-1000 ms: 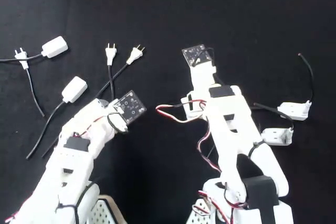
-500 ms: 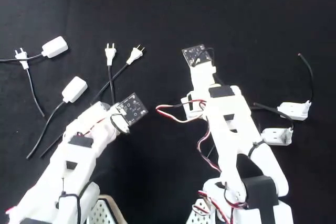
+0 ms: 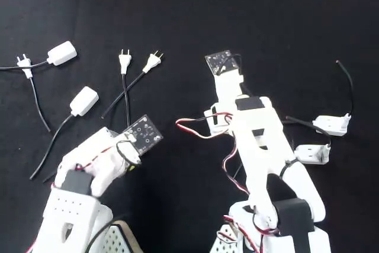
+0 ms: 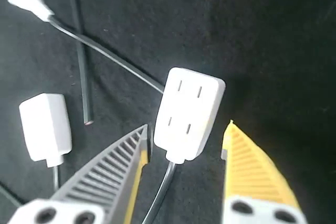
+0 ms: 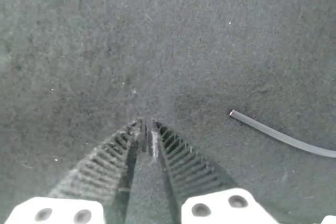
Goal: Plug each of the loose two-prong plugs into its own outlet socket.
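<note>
Landmark taken: right arm (image 3: pixel 260 140), standing mid-table on the black cloth (image 3: pixel 177 22).

Right gripper (image 5: pixel 147 125): fingers are pressed together with nothing pinched, over cloth. A loose cable end (image 5: pixel 231 113) is seen lying near the tips, untouched.

Left gripper (image 4: pixel 188 126): fingers are spread wide. A white four-slot block (image 4: pixel 188 114), slots face-up, is framed between them, with its cable leading back toward the wrist. Contact with either finger cannot be told. Which block of the high view this is cannot be told either.

Left arm (image 3: pixel 95 164): it is drawn in low, to the left of the right arm, well apart from it.

Task items, placed from the right arm:
- Plug A (image 3: pixel 124 58) and plug B (image 3: pixel 154 60) are found to its left, level with its wrist. They lie side by side, prongs toward the far edge, cables trailing toward the left arm.
- Socket S2 (image 3: pixel 83 100) is found farther left than those two plugs, level with the right arm's elbow.
- Socket S1 (image 3: pixel 61 53) is found farther left again, level with the wrist.
- Plug C (image 3: pixel 23 62) is farthest left, just beside S1.
- Socket S3 (image 3: pixel 331 124) and socket S4 (image 3: pixel 311 153) are found to its right, with S4 the closer to the forearm.

All three plugs are noted lying loose on the cloth.
</note>
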Robot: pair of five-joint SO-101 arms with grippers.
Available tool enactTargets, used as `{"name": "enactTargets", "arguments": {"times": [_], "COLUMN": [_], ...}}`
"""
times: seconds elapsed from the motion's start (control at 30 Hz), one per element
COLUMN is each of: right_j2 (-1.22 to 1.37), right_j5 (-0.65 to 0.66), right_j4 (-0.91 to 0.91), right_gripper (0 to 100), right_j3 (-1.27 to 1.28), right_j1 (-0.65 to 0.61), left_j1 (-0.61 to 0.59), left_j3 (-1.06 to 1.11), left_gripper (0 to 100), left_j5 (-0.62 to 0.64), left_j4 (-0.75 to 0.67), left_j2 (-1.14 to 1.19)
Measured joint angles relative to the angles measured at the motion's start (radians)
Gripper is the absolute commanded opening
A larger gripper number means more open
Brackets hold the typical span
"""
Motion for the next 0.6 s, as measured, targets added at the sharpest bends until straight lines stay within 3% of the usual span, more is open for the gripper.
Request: {"name": "enactTargets", "arguments": {"times": [0.13,0.27,0.43,0.6], "right_j2": [0.005,0.078,0.233,0.388], "right_j5": [-0.02,-0.075,-0.163,-0.219], "right_j4": [0.037,0.069,0.081,0.081], "right_gripper": [1.2,1.2,1.2,1.2], "right_j3": [-0.012,-0.103,-0.278,-0.477], "right_j1": [0.0,-0.021,-0.15,-0.279], "left_j1": [-0.112,-0.315,-0.6,-0.717], "left_j3": [-0.003,-0.006,0.091,0.193], "left_gripper": [17,15,15,15], "left_j5": [0.094,0.19,0.29,0.275], "left_j4": [0.149,0.281,0.219,0.206], "left_j2": [-0.249,-0.422,-0.405,-0.416]}}
